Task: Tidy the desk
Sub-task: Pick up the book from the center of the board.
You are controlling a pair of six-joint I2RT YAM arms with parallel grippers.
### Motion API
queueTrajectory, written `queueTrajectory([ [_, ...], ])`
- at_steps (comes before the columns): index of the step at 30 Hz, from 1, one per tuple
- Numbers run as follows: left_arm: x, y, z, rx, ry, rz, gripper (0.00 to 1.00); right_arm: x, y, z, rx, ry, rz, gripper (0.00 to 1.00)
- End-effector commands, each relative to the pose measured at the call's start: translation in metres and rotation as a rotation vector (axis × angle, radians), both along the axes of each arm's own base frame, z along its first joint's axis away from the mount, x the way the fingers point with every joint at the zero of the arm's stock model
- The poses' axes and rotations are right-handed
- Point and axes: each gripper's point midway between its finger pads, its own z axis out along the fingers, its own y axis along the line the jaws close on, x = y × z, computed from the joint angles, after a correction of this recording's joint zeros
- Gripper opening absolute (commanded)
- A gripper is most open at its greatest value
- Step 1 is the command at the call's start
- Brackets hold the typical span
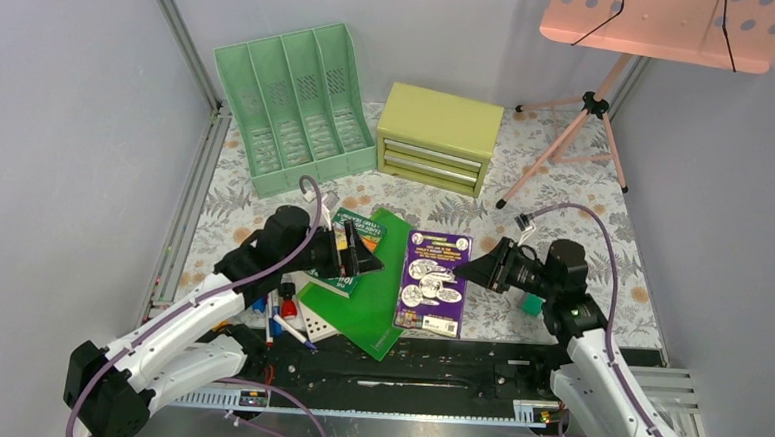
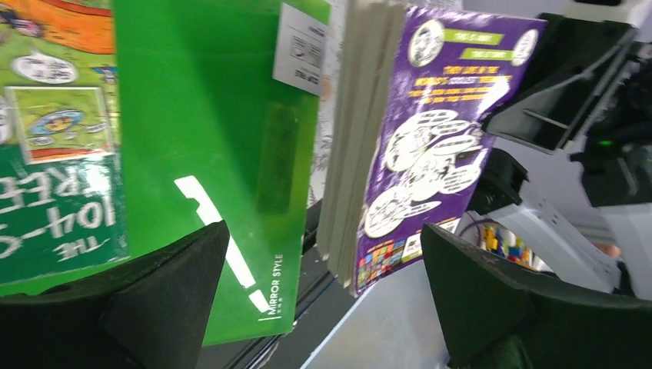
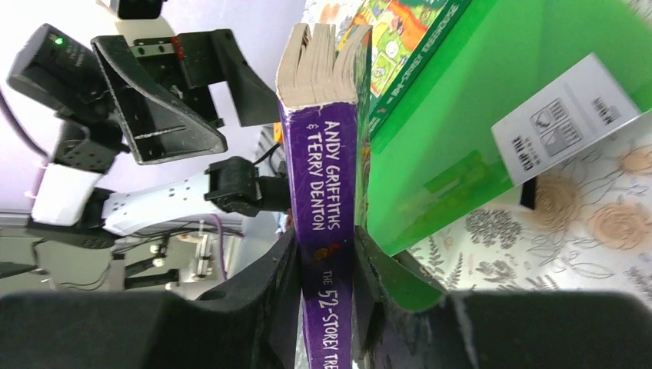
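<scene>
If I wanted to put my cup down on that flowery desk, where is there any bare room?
Bare desk runs between the drawer chest and the purple book. More lies between the tripod and the right arm, and at left in front of the file rack. The near middle is crowded: green book, green folder, pens, both arms.
</scene>
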Motion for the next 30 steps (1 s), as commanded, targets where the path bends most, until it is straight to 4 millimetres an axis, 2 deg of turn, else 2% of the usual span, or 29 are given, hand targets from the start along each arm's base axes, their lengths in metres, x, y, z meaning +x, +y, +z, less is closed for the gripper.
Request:
queueTrajectory([
  [1, -0.010, -0.029, 0.031, -0.195, -0.072, -0.124, 0.97, -0.024, 0.009, 0.012, 0.141, 0.028, 0.085, 0.00],
  [5, -0.016, -0.038, 0.034, -0.231, -0.078, -0.156, 0.97, -0.030, 0.011, 0.018, 0.238, 0.023, 0.099, 0.00],
  [14, -0.021, -0.055, 0.015, -0.200, -0.072, -0.159, 0.97, -0.039, 0.011, 0.042, 0.271, -0.028, 0.132, 0.00],
  [22, -0.029, -0.073, 0.014, -0.213, -0.058, -0.207, 0.97, -0.044, 0.012, 0.061, 0.346, -0.048, 0.149, 0.00],
  [30, -0.035, -0.078, 0.012, -0.243, -0.046, -0.231, 0.97, -0.047, 0.011, 0.080, 0.371, -0.089, 0.167, 0.00],
])
